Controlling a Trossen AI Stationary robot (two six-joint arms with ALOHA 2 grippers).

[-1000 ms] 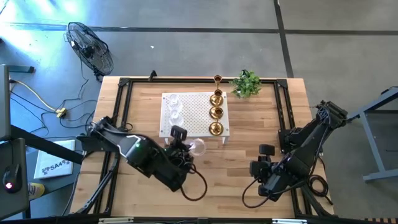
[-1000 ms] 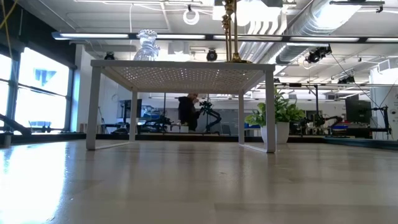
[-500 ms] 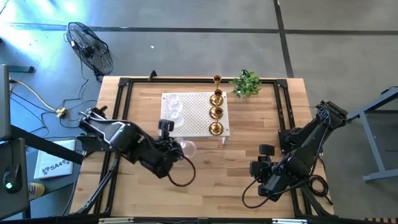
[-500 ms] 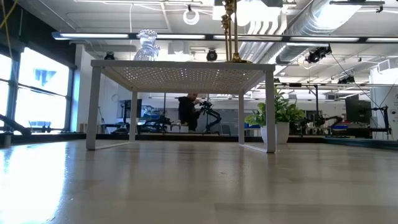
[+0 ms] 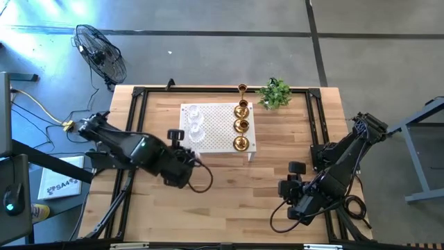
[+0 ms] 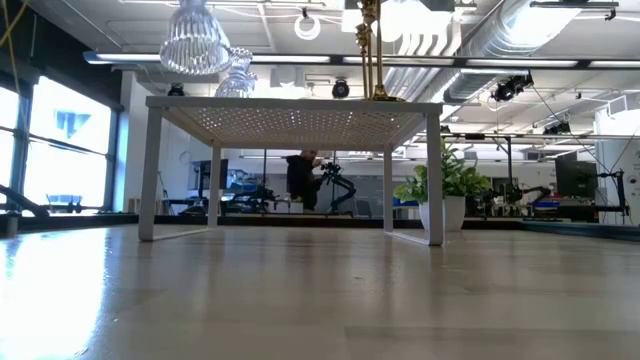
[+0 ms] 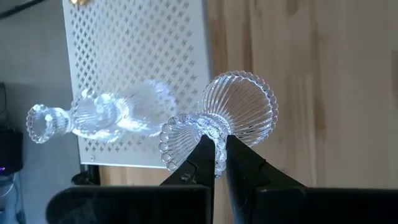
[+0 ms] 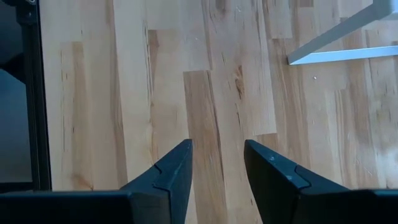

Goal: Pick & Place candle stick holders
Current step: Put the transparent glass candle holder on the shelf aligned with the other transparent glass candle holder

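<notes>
Glass candle stick holder, left end effector gripping

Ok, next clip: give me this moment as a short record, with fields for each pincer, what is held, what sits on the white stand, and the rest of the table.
left pincer: shut on a clear glass holder, beside the white stand's left front corner
right pincer: open, empty, over bare wood at the table's front right
on stand, left side: two glass holders
on stand, right side: three gold holders
behind the stand: a small green plant
</notes>
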